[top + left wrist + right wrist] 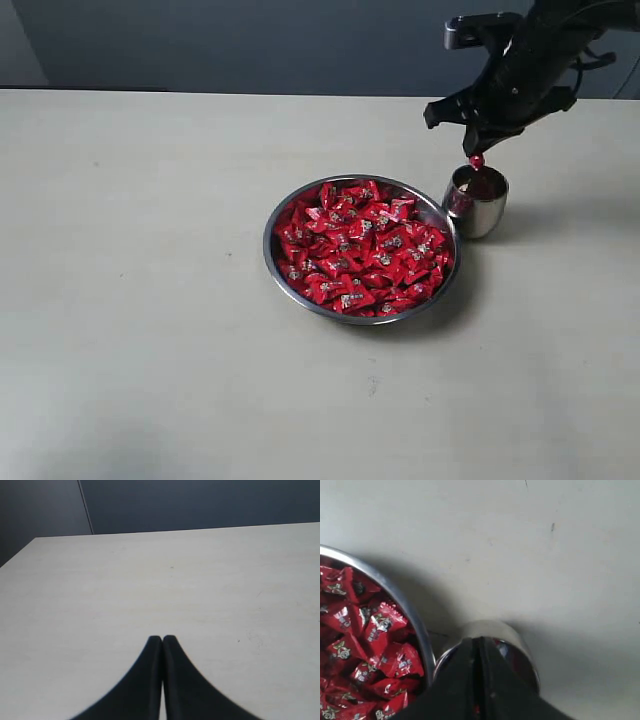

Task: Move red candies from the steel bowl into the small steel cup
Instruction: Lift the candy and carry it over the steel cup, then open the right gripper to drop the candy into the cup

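Pinching red candy (477, 160) (print unreadable): right tool (476, 150).

Right end effector (477, 152) pinched closed, pointing down; left end effector (162, 639) closed.

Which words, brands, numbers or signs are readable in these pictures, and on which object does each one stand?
No text is readable in any view.
Shiny red candies in twisted wrappers: small white-silver printed marks, too small and blurred to read.
Wide round steel bowl, small cylindrical steel cup, pale table: no writing visible.
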Available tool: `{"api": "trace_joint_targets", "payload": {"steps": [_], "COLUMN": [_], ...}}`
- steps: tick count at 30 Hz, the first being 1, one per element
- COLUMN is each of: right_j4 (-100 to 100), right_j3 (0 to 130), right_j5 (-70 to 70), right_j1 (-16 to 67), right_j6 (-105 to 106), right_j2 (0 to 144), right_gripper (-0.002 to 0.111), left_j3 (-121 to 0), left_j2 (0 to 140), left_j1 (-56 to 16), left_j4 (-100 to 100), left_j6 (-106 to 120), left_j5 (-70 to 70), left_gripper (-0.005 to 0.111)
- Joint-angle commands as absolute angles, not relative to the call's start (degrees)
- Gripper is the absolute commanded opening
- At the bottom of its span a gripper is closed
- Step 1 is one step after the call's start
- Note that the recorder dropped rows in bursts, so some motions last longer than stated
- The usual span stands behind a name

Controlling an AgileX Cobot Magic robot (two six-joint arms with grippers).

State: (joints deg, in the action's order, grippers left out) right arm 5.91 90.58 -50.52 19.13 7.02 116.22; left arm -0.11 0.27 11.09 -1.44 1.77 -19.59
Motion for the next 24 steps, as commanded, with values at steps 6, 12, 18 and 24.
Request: {"api": "trace_joint_targets", "payload": {"steps": [6, 12, 18, 24], "right_j4": [5.42, 5.58, 11.05, 22.09], "right_j3": [90.61, 90.61, 90.61, 90.61], "right_j5": [-51.28, -52.39, -52.93, -52.94], "right_j1": [18.79, 18.79, 18.79, 19.9], "right_j6": [7.54, 7.54, 7.54, 16.37], "right_j2": [115.91, 115.81, 113.2, 110.07], "right_gripper": [0.024, 0.038, 0.038, 0.038], "left_j3": [0.0, 0.0, 0.0, 0.0], "left_j2": [0.0, 0.0, 0.0, 0.0], "left_j1": [10.72, 10.72, 10.72, 10.72], "left_j4": [-1.55, -1.55, -1.55, -1.55], "left_j6": [1.68, 1.68, 1.68, 1.68], "left_j5": [-19.14, -19.14, -19.14, -19.14], "left_gripper": [0.0, 0.0, 0.0, 0.0]}}
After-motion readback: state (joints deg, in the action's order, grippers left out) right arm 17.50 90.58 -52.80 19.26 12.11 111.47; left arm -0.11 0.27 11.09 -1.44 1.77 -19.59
